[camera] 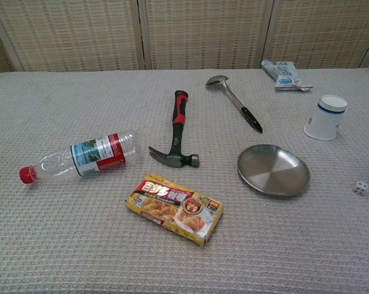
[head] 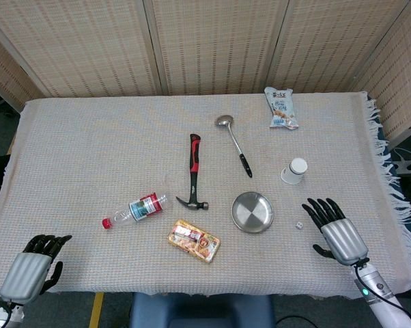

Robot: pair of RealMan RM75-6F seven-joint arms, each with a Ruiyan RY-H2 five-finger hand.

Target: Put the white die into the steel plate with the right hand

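A small white die (head: 298, 225) (camera: 360, 188) lies on the tablecloth, just right of the round steel plate (head: 252, 211) (camera: 273, 169), which holds nothing. My right hand (head: 336, 231) hovers near the table's front right, fingers spread and empty, a short way right of the die and not touching it. My left hand (head: 35, 264) hovers at the front left corner, fingers curled loosely, holding nothing. Only a fingertip of my right hand shows in the chest view.
A hammer (head: 193, 173), a ladle (head: 234, 142), a paper cup (head: 294, 171), a snack packet (head: 281, 108), a plastic bottle (head: 134, 209) and a yellow food box (head: 194, 240) lie around the plate. The cloth's fringed edge (head: 390, 171) runs down the right.
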